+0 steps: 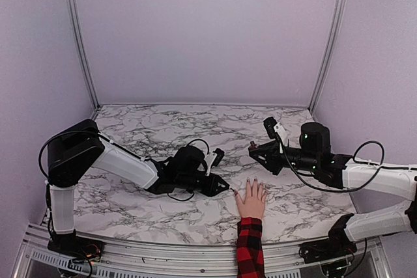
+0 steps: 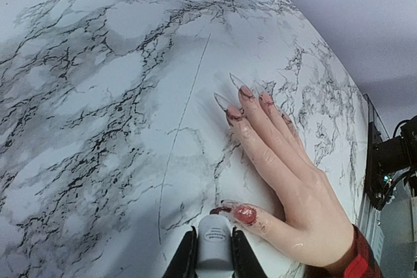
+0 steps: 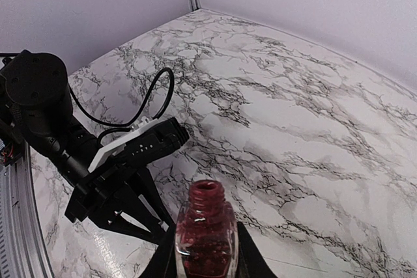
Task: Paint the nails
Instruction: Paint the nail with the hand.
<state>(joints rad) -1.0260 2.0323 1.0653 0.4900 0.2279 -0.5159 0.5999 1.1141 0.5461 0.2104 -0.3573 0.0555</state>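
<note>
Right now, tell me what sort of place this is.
Probably a robot test booth, not a salon: plain lilac wall panels on metal rails, a marble-print tabletop, and the right gripper holding an open polish bottle, the left gripper a white brush cap beside a hand.

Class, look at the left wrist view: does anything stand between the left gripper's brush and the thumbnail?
Nothing visible does. The left gripper, shut on the brush cap, sits right beside the thumbnail.
</note>
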